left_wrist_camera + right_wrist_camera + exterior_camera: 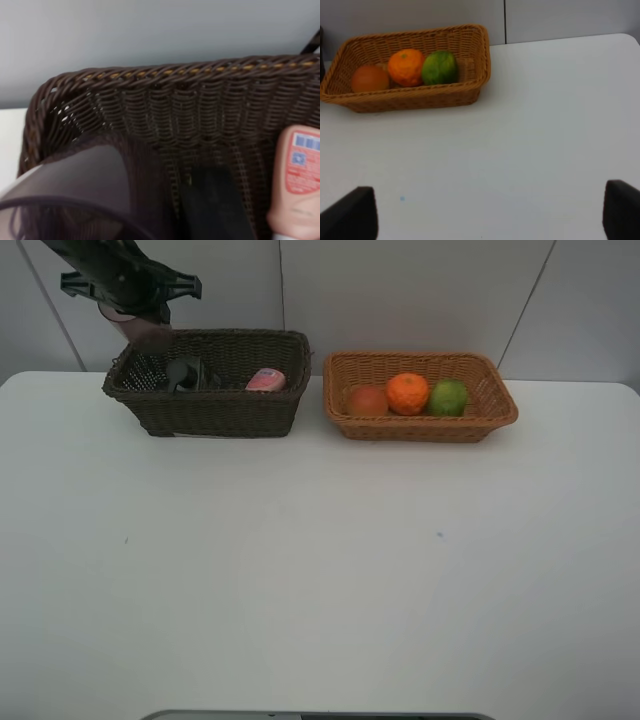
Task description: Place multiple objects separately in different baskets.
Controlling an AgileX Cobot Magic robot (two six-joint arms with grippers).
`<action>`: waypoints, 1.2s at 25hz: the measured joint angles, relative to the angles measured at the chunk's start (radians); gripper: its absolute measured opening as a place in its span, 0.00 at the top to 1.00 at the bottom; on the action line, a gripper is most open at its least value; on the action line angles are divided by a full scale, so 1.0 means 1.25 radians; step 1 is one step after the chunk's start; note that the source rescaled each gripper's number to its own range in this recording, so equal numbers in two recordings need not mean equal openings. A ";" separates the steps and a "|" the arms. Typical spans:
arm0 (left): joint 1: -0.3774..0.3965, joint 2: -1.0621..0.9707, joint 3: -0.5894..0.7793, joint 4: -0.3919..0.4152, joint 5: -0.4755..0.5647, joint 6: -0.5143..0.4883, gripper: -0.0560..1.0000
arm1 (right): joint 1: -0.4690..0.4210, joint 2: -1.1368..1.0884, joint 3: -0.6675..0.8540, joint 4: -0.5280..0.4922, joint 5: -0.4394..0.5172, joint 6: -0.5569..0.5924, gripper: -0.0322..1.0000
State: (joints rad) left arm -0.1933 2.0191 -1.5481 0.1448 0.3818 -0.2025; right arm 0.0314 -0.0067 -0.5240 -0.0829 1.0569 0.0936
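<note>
My left gripper [133, 302] hangs over the left end of the dark brown basket [222, 412], shut on the translucent mauve cup [138, 324]. In the left wrist view the cup [75, 185] sits close up above the basket's inside [190, 80]. In that basket lie the pink squeeze bottle [266, 380] and the dark pump bottle [185, 373]. The light tan basket [420, 428] holds the red-orange fruit [367, 399], the orange [407, 393] and the lime [448, 397]. My right gripper [490, 215] is open over bare table, with nothing between its fingers [350, 215].
Both baskets stand side by side at the table's far edge, near the grey wall. The white table [320, 570] stretches in front of them. The right arm does not show in the exterior high view.
</note>
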 joint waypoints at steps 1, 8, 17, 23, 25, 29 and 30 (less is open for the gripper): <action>0.000 0.012 0.000 0.000 -0.008 0.000 0.95 | 0.000 0.000 0.000 0.000 0.000 0.000 0.00; 0.000 0.072 0.000 0.000 -0.023 0.000 0.95 | 0.000 0.000 0.000 0.000 0.000 0.000 0.00; 0.000 0.074 0.005 -0.001 -0.027 -0.001 0.48 | 0.000 0.000 0.000 0.000 0.000 0.000 0.00; -0.009 0.066 0.005 -0.001 -0.013 -0.007 0.02 | 0.000 0.000 0.000 0.000 0.000 0.000 0.00; -0.013 0.048 0.006 -0.001 0.000 -0.007 0.00 | 0.000 -0.001 0.000 0.000 0.000 0.000 0.00; -0.030 -0.013 0.006 0.001 0.032 -0.007 0.00 | 0.000 -0.001 0.000 0.000 0.000 0.000 0.00; -0.035 -0.033 0.006 0.001 0.050 -0.007 0.00 | 0.000 -0.001 0.000 0.000 0.000 0.000 0.00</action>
State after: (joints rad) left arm -0.2370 1.9776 -1.5402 0.1458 0.4439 -0.2115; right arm 0.0314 -0.0075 -0.5240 -0.0829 1.0569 0.0936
